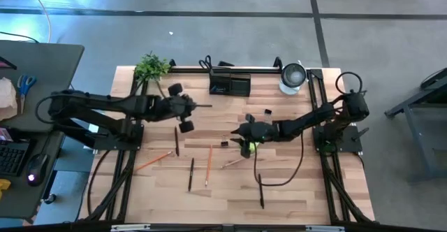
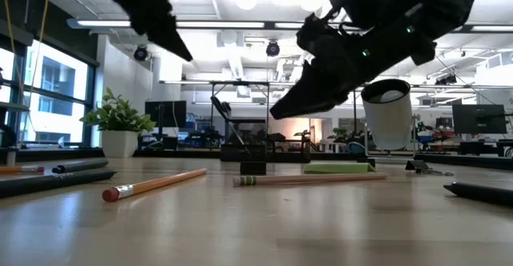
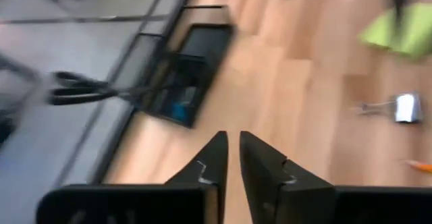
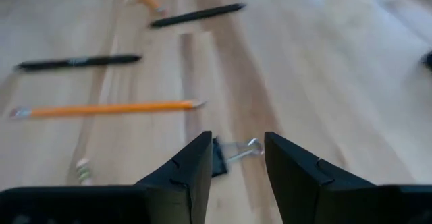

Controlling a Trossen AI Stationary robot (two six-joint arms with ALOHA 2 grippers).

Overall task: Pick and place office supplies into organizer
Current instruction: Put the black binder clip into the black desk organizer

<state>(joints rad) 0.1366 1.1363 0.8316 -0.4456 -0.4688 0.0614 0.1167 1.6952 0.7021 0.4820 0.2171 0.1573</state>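
L hand (image 3: pixel 233 158) fingers together, empty, above table; R hand (image 4: pixel 235 158) apart over binder clip (image 4: pixel 233 154)

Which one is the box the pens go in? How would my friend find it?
Look along the far edge of the wooden table, between the green plant at one corner and the round white cup. The organizer sits there, against the black rail. It is the only low black rectangular tray with compartments, and scissors stand in it.

Camera layout: one overhead, one at table level, two on the wrists.
Overhead and low views share the table (image 1: pixel 293 190); wrist views look close along it.
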